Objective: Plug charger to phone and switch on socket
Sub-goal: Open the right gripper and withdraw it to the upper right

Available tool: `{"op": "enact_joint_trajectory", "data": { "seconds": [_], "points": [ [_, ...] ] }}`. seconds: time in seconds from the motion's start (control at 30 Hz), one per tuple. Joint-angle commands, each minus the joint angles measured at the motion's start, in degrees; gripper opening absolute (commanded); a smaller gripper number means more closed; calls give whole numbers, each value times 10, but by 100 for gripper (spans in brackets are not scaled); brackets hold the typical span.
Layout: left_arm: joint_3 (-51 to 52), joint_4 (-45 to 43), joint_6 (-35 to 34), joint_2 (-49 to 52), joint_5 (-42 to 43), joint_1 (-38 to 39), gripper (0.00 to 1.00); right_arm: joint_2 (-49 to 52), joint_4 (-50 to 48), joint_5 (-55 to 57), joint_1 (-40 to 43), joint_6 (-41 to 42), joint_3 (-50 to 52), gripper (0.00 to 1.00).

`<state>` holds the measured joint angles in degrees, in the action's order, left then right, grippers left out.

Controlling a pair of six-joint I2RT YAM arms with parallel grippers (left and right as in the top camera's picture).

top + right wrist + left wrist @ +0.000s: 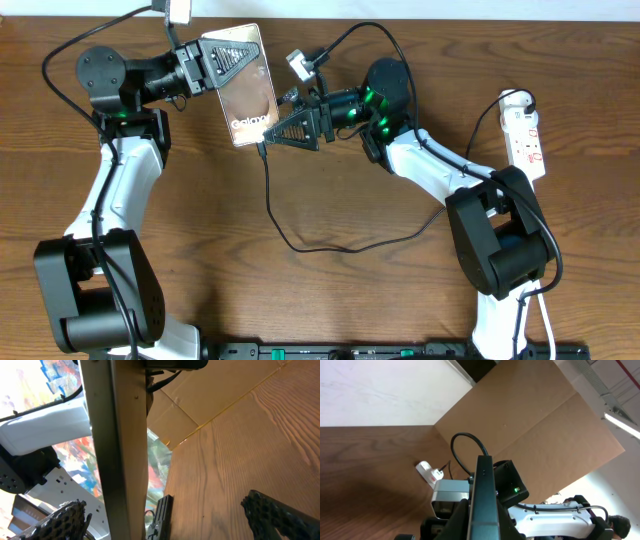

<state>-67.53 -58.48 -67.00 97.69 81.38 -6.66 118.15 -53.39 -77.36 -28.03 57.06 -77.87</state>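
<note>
Upper left, left end effector (232,55) clenched on the phone (252,95); right end effector (272,132) spread wide, released, beside its lower edge.

The table (330,300) is evenly lit from above, with soft shadows cast on its wood. A pale sheen is seen on the phone (255,95) face. In the right wrist view, a washed-out, blurred background is shown

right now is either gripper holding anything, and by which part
left gripper holds the phone by the end away from its galaxy lettering; right gripper open, empty
</note>
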Motion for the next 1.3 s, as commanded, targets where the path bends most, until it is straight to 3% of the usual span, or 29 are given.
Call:
{"op": "enact_joint_trajectory", "data": {
  "seconds": [0.0, 0.2, 0.47, 0.87, 1.13, 1.27],
  "points": [
    [-9, -5, 10, -14, 5, -6, 8, -2, 0, 3, 0, -5, -9, 99],
    [-9, 2, 10, -14, 22, -38, 7, -2, 0, 3, 9, -5, -9, 99],
    [-9, 92, 10, -15, 24, -93, 7, -2, 24, 12, 34, 2, -9, 99],
    [-9, 98, 10, -14, 36, -98, 7, -2, 391, 214, 100, -33, -9, 99],
    [-9, 107, 32, -14, 58, -96, 8, -35, 525, 366, 123, -95, -9, 99],
    [-8, 161, 87, -14, 60, -96, 8, -86, 600, 449, 123, -142, -9, 99]
  ]
}}
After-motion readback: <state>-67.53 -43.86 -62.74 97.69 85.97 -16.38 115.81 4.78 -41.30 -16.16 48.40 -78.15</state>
